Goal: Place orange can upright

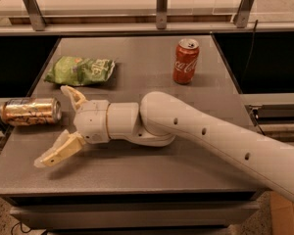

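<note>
The orange can [30, 111] lies on its side at the left edge of the grey table [152, 175], its top end pointing left and partly past the edge. My gripper [58, 126] is open, just right of the can and not touching it. One finger [74, 97] points up-left toward the can's right end. The other finger [56, 152] points down-left, in front of the can. The white arm reaches in from the lower right.
A red Coca-Cola can [185, 60] stands upright at the back right. A green chip bag [81, 71] lies at the back left, just behind the gripper. A shelf with metal posts [161, 4] runs behind the table.
</note>
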Available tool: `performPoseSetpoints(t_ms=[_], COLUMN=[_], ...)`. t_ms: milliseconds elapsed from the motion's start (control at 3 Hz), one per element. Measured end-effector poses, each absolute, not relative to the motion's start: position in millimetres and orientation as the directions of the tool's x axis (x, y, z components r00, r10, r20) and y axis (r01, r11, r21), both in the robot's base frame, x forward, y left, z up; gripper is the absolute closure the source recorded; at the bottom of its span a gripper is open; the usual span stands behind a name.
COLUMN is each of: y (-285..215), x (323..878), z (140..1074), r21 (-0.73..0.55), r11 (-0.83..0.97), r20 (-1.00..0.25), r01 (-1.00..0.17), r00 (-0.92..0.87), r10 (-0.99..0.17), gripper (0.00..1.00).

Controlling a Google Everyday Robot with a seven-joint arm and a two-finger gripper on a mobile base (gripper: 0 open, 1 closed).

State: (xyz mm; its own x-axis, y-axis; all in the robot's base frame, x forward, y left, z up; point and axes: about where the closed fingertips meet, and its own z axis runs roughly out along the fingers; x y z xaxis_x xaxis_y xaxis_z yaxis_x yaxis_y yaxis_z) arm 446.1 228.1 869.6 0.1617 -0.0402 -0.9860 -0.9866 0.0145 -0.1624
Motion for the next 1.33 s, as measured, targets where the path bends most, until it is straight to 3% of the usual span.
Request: performPoseSetpoints(t_ms=[1333], y=[225.2], x=[444.7], z=[882.0], r21=[-0.214], r11=[0.005], r20=[-0.975], r01=[-0.977], r00=[0.214], r10=[-0.062], gripper=[0.0])
